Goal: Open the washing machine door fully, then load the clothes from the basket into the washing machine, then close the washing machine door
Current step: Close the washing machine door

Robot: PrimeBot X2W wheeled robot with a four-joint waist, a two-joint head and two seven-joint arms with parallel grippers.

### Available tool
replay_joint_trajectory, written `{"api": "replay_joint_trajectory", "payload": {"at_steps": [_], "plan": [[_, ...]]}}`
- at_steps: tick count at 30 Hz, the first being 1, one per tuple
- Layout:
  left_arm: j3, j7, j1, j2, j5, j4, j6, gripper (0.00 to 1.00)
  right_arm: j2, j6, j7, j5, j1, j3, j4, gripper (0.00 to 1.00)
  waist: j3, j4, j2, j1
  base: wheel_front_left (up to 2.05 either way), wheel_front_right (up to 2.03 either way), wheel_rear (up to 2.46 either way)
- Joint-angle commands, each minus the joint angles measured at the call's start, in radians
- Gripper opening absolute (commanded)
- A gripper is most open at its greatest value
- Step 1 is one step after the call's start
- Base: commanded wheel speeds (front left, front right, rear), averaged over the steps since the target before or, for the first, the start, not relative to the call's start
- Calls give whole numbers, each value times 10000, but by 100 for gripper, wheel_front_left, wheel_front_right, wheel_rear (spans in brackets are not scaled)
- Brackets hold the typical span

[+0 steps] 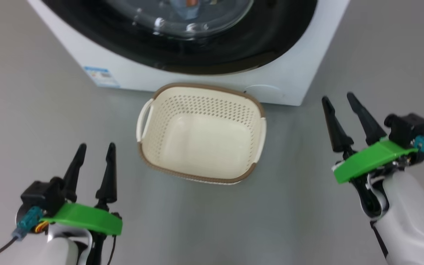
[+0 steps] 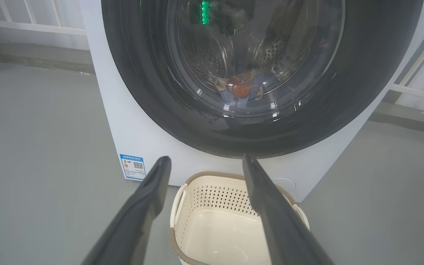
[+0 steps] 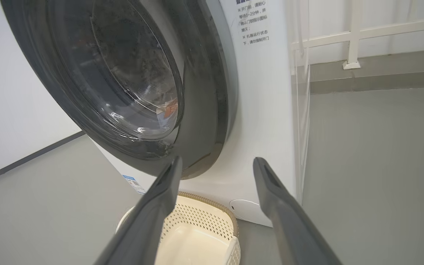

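Observation:
The washing machine (image 1: 212, 79) stands ahead with its door (image 1: 197, 44) shut against the front, black rim and glass bowl facing me. Through the glass (image 2: 248, 55) the clothes (image 2: 239, 88) lie in the steel drum. The cream basket (image 1: 201, 136) sits on the floor before the machine and holds nothing; it also shows as basket (image 2: 234, 221) and basket (image 3: 197, 235). My left gripper (image 1: 95, 151) hangs open at lower left of the basket, holding nothing. My right gripper (image 1: 339, 99) stands open to the basket's right, holding nothing. Door (image 3: 116, 81) shows its face.
Grey floor (image 1: 31, 121) surrounds the machine. A blue label (image 1: 101, 76) sits at the machine's lower left corner. White railings (image 2: 31, 22) and railing (image 3: 352, 36) run behind, with a white wall (image 3: 9, 92) on one side.

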Motion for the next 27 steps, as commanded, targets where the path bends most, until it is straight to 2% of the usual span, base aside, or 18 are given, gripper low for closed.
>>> {"api": "replay_joint_trajectory", "payload": {"at_steps": [1, 9, 27], "plan": [[432, -63, 194, 366, 45, -78, -15, 100, 109, -55, -48, 87, 451, 98, -375, 100, -557, -634, 0, 0, 0, 0, 0], [695, -63, 709, 530, 74, 146, -15, 100, 127, -55, -48, 39, 1489, -197, -672, 100, -1109, -1289, 0, 0, 0, 0, 0], [1127, -63, 1581, 684, -43, 408, -15, 100, 32, -55, -48, 24, 3388, -889, -1013, 100, -2072, -1804, 0, 0, 0, 0, 0]]}}
